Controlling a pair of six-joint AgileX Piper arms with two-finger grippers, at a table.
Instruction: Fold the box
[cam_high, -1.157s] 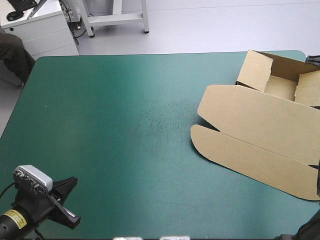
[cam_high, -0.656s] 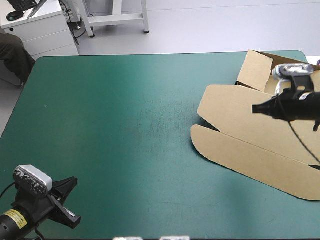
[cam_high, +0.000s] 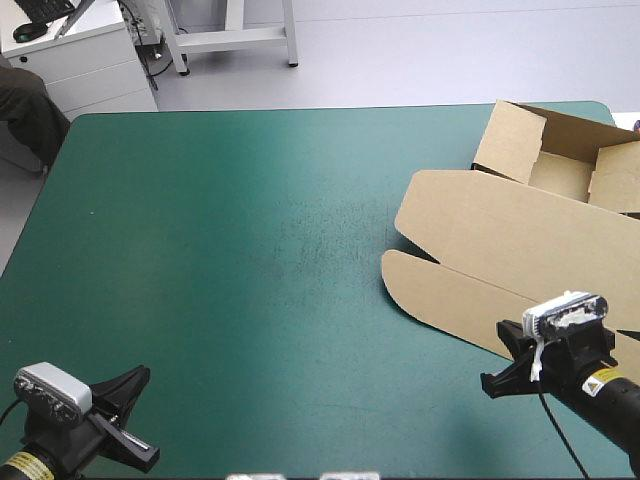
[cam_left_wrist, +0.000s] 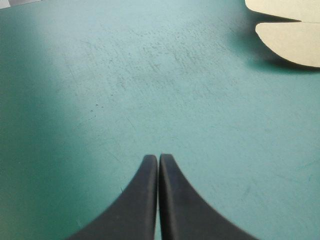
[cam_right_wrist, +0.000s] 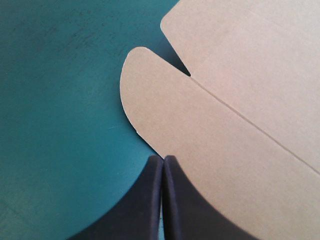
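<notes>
The brown box (cam_high: 500, 250) lies at the table's right side. Its tray part (cam_high: 560, 165) stands at the far right corner with walls raised, and the lid (cam_right_wrist: 240, 65) and its rounded front flap (cam_right_wrist: 165, 100) lie flat toward the table's middle. My right gripper (cam_high: 487, 384) is shut near the table's front edge. Its tip (cam_right_wrist: 162, 159) hangs over the near edge of the flap, gripping nothing. At the front left corner my left gripper (cam_high: 141, 377) is shut over bare teal-green cover (cam_left_wrist: 150, 90), far from the box; the flap's end (cam_left_wrist: 292, 42) shows well ahead of it.
The box's right part runs up to the table's right edge (cam_high: 630, 330). A white cabinet (cam_high: 85, 55) stands on the floor beyond the far left corner. Teal-green cover (cam_high: 250, 250) spans the stretch between the two grippers.
The right arm came into view over the tray, then swung down to the front edge by the lid's flap. The left gripper drew back slightly toward the front edge.
</notes>
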